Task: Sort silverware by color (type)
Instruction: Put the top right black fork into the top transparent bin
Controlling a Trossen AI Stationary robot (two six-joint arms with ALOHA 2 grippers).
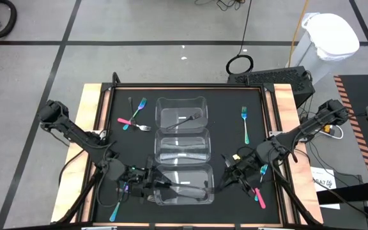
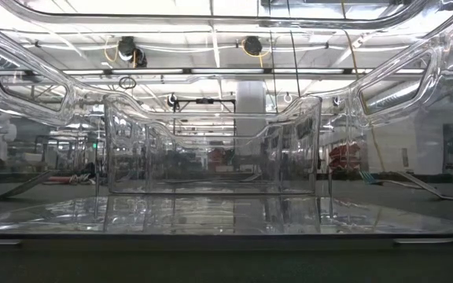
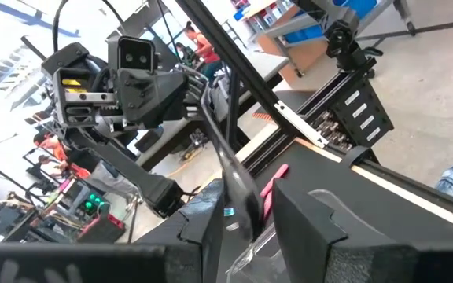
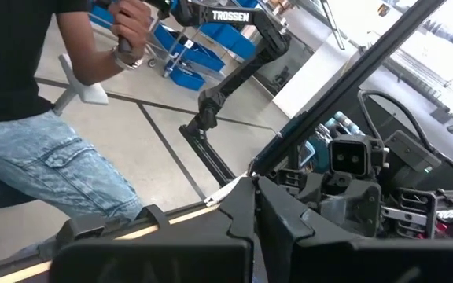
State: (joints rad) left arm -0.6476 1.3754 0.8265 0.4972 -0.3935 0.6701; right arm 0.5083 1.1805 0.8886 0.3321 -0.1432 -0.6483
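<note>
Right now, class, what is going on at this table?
A two-armed robot is sorting forks into three clear containers. The left gripper holds a dark grey fork at the nearest container. The right gripper hangs shut beside that container. A dark fork lies in the farthest container; coloured forks remain on the black mat.

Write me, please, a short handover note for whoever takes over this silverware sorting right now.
Left gripper: shut on a dark grey metal fork over the near clear plastic container.
Right gripper: shut, empty, beside that container.
Done: one grey fork lies in the far container.
Left: loose on the black mat, crossed pink fork and blue fork; teal fork; pink-handled fork by the right arm.
</note>
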